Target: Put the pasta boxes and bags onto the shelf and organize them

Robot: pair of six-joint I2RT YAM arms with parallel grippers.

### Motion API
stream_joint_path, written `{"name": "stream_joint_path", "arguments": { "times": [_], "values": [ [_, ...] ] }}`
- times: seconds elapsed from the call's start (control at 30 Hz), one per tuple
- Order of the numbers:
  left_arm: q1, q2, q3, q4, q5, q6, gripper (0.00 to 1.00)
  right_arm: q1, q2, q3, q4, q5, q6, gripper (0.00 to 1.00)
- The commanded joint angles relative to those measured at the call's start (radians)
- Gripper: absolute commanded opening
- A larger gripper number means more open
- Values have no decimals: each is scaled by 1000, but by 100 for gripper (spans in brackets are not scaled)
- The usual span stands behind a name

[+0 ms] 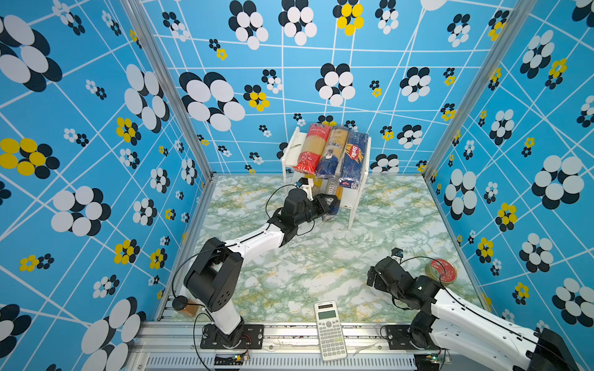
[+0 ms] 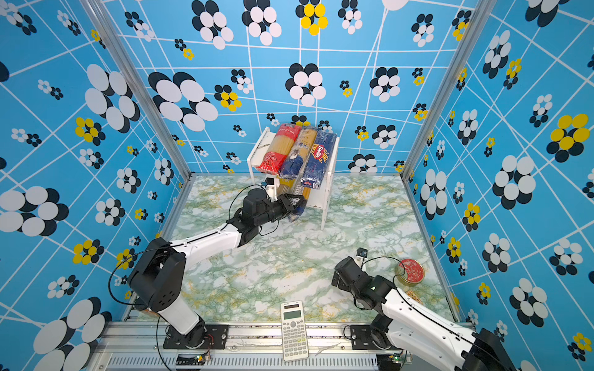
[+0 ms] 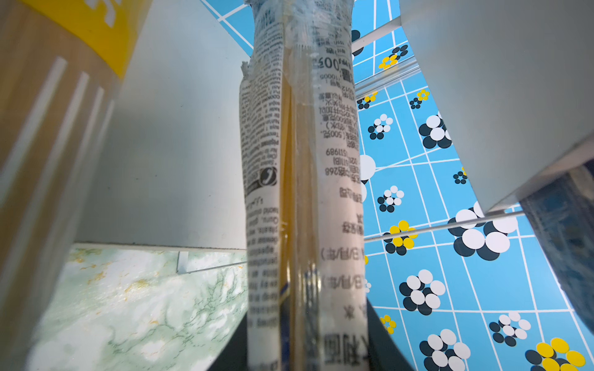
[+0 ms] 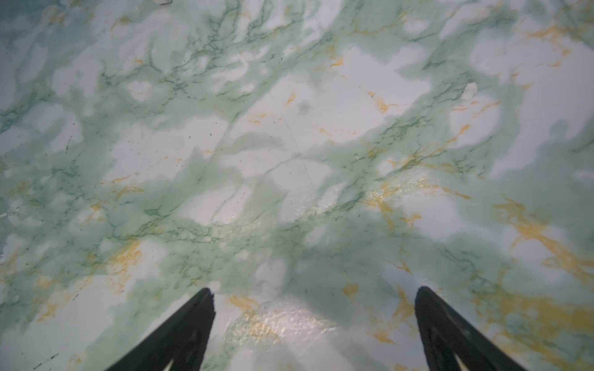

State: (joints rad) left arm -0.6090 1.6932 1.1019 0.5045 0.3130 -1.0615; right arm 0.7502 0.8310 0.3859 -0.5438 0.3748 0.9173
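Observation:
The white shelf (image 1: 356, 200) stands at the back of the table. Its upper board carries a red-ended clear bag (image 1: 313, 149), a navy-ended clear bag (image 1: 332, 154) and a dark blue Barilla box (image 1: 353, 159) side by side. My left gripper (image 1: 328, 205) is at the front of the lower tier, shut on another navy-ended clear bag (image 3: 305, 192) whose far end reaches in under the upper board. A yellow bag (image 3: 48, 122) lies close beside it on that lower tier. My right gripper (image 4: 313, 321) hangs open over bare marble near the front right, holding nothing.
A white calculator (image 1: 329, 331) lies across the front rail. A round tin with a red lid (image 1: 441, 271) sits behind the right arm near the right wall. Patterned blue walls close three sides. The marble table (image 1: 321, 266) spreads between the arms.

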Motion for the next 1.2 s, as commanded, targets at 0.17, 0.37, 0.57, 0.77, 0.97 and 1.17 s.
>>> {"name": "stream_joint_path", "arguments": {
  "times": [0.17,0.37,0.57,0.77,0.97,1.17],
  "values": [
    [-5,14,89,221,-7,17,0,-8,-10,-15,-27,-10,10,99],
    [-5,19,104,208,-8,29,0,-6,-10,-14,-27,-11,9,99],
    [-4,20,106,203,-30,54,0,-6,-12,-16,-26,-13,9,99],
    [-1,29,108,206,-43,57,2,-7,-24,-17,-38,-13,10,99],
    [-1,46,106,223,-44,45,10,-7,-35,-18,-36,-16,9,99],
    [-1,56,101,241,-49,42,15,-6,-29,-13,-38,-22,3,99]
  ]
}}
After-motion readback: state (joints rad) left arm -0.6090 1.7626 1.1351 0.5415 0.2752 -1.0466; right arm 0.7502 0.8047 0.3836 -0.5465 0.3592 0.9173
